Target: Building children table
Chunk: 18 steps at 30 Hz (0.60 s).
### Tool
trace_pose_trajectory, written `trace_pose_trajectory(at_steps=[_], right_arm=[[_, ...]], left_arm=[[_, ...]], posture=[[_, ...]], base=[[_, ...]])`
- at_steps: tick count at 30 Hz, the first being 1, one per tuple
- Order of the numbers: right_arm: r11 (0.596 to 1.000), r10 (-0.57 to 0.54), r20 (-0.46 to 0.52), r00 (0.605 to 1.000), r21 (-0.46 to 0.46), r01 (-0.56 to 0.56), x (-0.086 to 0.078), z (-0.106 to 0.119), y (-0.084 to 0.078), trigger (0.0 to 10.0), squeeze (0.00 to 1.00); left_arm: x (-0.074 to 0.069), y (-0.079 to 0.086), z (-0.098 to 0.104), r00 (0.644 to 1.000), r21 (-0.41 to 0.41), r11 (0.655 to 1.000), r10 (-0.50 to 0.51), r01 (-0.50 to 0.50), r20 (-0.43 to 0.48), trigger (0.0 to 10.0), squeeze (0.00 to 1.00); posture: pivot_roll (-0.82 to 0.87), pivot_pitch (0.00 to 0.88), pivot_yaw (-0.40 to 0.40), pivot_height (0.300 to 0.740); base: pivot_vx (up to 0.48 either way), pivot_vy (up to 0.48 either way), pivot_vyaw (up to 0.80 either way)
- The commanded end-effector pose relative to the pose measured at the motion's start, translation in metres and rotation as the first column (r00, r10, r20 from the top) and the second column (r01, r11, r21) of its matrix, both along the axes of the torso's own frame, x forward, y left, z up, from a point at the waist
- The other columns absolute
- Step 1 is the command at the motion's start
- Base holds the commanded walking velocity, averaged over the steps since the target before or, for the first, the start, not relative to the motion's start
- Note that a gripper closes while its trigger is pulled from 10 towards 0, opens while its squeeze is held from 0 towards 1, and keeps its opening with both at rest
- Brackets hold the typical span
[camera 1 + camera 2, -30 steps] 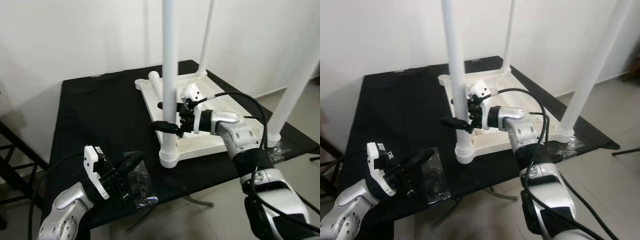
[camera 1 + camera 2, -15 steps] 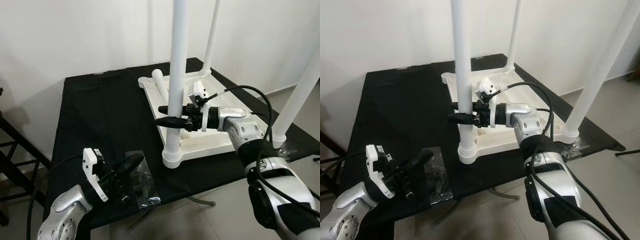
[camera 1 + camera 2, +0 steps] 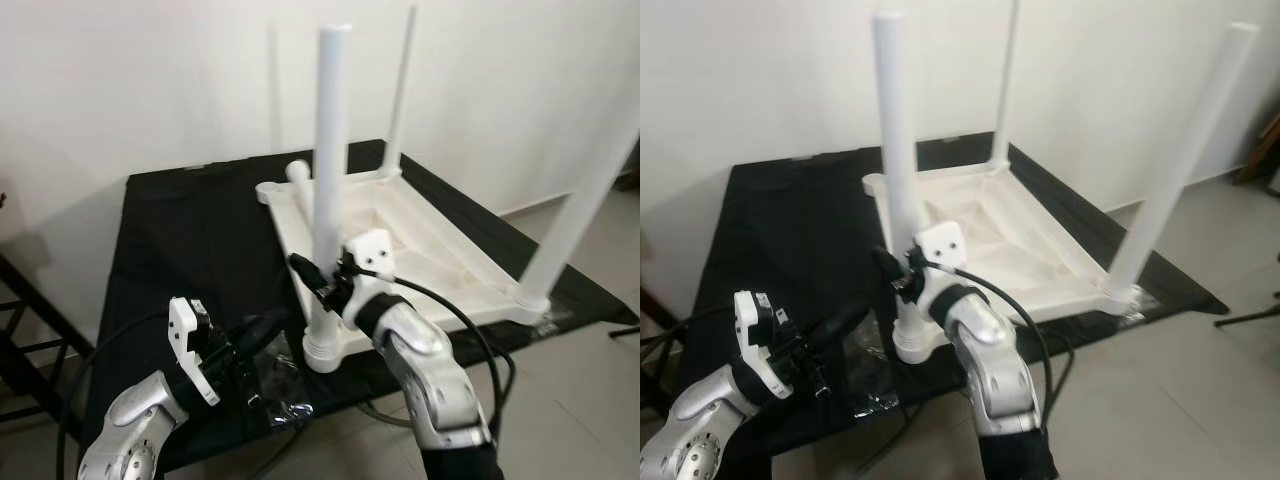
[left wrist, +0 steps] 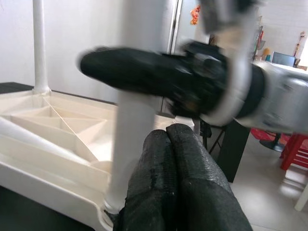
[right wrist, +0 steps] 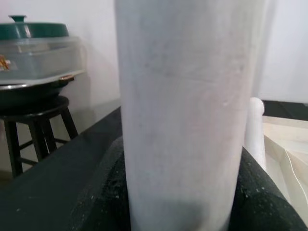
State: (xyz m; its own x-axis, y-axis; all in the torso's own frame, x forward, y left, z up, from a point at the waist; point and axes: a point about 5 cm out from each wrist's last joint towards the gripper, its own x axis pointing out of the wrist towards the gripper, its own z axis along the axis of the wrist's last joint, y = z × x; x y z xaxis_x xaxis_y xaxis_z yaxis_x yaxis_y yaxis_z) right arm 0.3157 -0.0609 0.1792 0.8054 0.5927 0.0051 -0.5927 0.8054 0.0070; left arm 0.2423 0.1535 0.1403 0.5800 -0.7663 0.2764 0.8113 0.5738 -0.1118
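Black cloth covers the work table (image 3: pixel 170 230), on which a white children's table top (image 3: pixel 420 240) is laid upside down. Landmark: the near leg (image 3: pixel 327 200), standing upright in the top's near corner socket. Nearest to the camera, the left gripper (image 3: pixel 262 330) is held low just beside the base of the near leg, on its left, over a clear plastic bag (image 3: pixel 280 385) lying crumpled on the cloth. Its two black fingers (image 4: pixel 178 178) are seen pressed together in the left wrist view, nothing between them. The right gripper (image 3: pixel 318 283) is placed at the lower part of the near leg; in the right wrist view one black finger (image 5: pixel 103 197) is seen on each side of the leg and tight against it, so the leg is clamped. Beyond the near leg, a loose white leg (image 3: pixel 297 172) is lying on the top near its far left corner, exact contact not clear. At the far corner a second upright leg (image 3: pixel 398 100) is mounted. To the right of the near leg, well apart, a third upright leg (image 3: pixel 575 200) is standing at the top's right corner. A white wall (image 3: pixel 150 80) is behind everything.
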Motion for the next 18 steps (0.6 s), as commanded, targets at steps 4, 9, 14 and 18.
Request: trace_pose_trajectory(at_steps=[4, 9, 14, 18], right_arm=[[0.993, -0.108, -0.182, 0.977, -0.068, 0.097, 0.006, -0.035, -0.014, 10.0, 0.00], [0.993, -0.104, -0.182, 0.978, -0.069, 0.093, 0.000, -0.024, -0.014, 10.0, 1.00], [0.995, 0.006, -0.146, 0.989, -0.094, -0.020, 0.010, -0.006, -0.022, 10.0, 1.00], [0.962, 0.240, -0.076, 0.968, -0.114, -0.247, 0.027, 0.017, -0.031, 10.0, 0.11]], left_arm=[[0.001, 0.003, -0.002, 1.000, 0.003, 1.000, 0.013, -0.013, -0.011, 10.0, 0.00], [0.001, 0.003, -0.002, 1.000, 0.004, 1.000, 0.011, -0.011, -0.012, 10.0, 0.00], [0.002, 0.002, -0.002, 1.000, 0.005, 1.000, 0.002, -0.002, -0.013, 10.0, 0.00], [0.002, 0.001, -0.003, 1.000, 0.004, 1.000, 0.003, -0.003, -0.012, 10.0, 0.00]], posture=[[0.03, 0.000, -0.004, 0.740], [0.02, 0.000, -0.001, 0.740], [0.03, 0.000, 0.000, 0.740], [0.03, 0.000, -0.004, 0.740]], base=[[0.000, 0.000, 0.00], [0.000, 0.000, 0.00], [0.000, 0.000, 0.00], [0.000, 0.000, 0.00]])
